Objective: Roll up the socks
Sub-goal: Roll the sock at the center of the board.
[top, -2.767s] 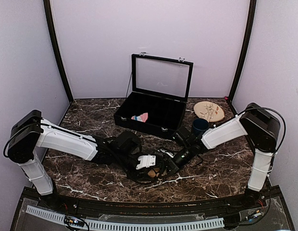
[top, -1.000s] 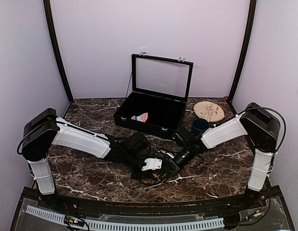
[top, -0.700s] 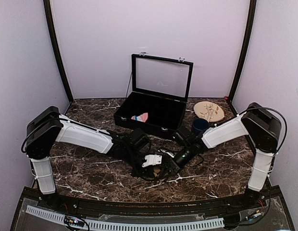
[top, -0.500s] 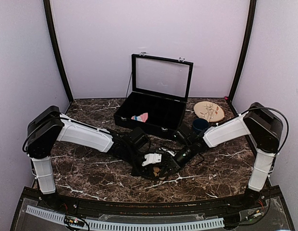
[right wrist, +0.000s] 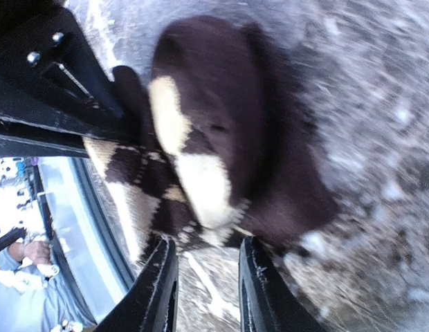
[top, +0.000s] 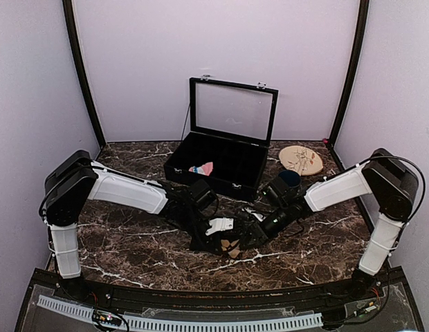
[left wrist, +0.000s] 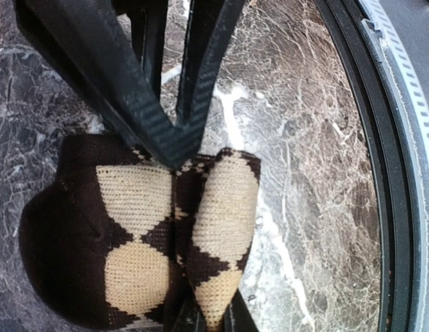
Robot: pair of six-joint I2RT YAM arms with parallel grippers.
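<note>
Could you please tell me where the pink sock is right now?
In the top view, the pink sock lies inside the open black case at the back centre of the table, toward the case's left end.

Lavender walls (top: 221, 48) enclose a dark marble table (top: 131, 256).

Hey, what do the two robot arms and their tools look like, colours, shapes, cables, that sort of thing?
Both arms match: the left arm and right arm have white shell links between chunky black joints, with a thin black cable looping at each shoulder. The left tool has slim black ribbed fingers; a white bracket sits at its wrist. The right tool has black fingers too.
</note>
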